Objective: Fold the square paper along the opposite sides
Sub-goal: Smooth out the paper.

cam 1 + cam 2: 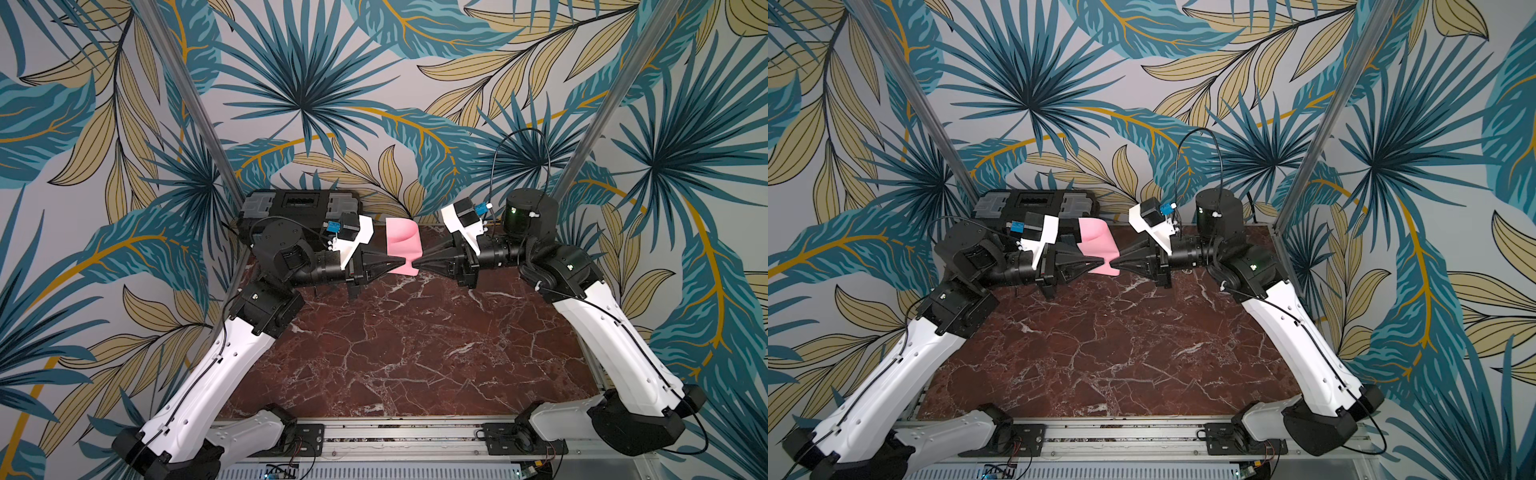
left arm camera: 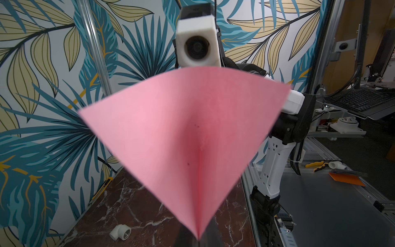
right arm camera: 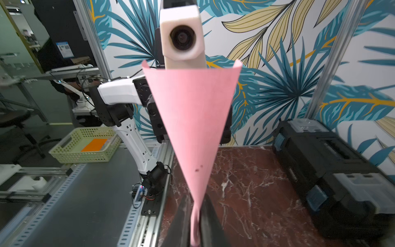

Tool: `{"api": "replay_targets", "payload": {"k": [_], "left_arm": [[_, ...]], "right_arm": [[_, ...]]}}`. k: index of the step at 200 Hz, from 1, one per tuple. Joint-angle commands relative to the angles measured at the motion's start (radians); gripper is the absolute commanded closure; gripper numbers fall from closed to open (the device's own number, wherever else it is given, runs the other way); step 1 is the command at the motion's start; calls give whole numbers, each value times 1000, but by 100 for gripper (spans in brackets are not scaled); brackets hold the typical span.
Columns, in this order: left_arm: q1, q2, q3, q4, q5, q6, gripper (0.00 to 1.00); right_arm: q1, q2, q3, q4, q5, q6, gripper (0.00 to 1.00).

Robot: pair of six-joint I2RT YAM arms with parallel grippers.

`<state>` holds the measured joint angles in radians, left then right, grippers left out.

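My left end effector (image 1: 401, 262) and right end effector (image 1: 418, 266) each gripped the square paper (image 1: 401, 239), which was held curled in the air above the table (image 1: 395, 340). Recommended: bring opposite edges flush before creasing.

Your two top views look down from high above the near rail (image 1: 395, 432) onto the marble table (image 1: 395, 353), side by side, sharing the whole table and the leaf-patterned wall (image 1: 311, 83). Your wrist cameras face each other, each very close to the square paper (image 2: 188, 132), each seeing the opposite wrist camera (image 2: 197, 48) beyond it.
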<state>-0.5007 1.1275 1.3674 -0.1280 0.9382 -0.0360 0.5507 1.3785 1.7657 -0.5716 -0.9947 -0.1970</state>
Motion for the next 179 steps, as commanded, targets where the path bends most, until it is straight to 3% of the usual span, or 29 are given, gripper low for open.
{"api": "replay_targets", "payload": {"k": [1, 18, 33, 68, 79, 91, 97, 107, 138, 157, 179], "left_arm": [[4, -15, -9, 47, -15, -13, 100], [4, -15, -8, 54, -14, -19, 100], [4, -15, -7, 55, -12, -21, 100], [4, -16, -4, 37, -19, -10, 100], [4, -15, -1, 32, -23, -6, 100], [4, -15, 0, 31, -22, -5, 100], [4, -16, 0, 30, -22, -5, 100], [5, -16, 2, 31, -19, -8, 100], [4, -14, 3, 25, -14, -5, 100], [4, -12, -3, 24, -13, -5, 100], [5, -7, -10, 13, -18, 1, 100]], "right_arm": [[5, -7, -33, -4, -14, 1, 78], [6, -4, -41, -2, -14, -1, 80], [7, -2, -43, -1, -2, 1, 100], [7, -10, -47, 3, 3, 0, 100], [7, -14, -55, 3, 2, -4, 81], [7, -19, -64, 4, 7, -8, 77], [7, -21, -69, 6, 8, -9, 79], [7, -22, -71, 8, 16, -6, 100], [6, -25, -62, 22, 27, 3, 100], [7, -24, -41, 23, 29, 2, 79], [7, -21, -11, 22, 26, 4, 66]]}}
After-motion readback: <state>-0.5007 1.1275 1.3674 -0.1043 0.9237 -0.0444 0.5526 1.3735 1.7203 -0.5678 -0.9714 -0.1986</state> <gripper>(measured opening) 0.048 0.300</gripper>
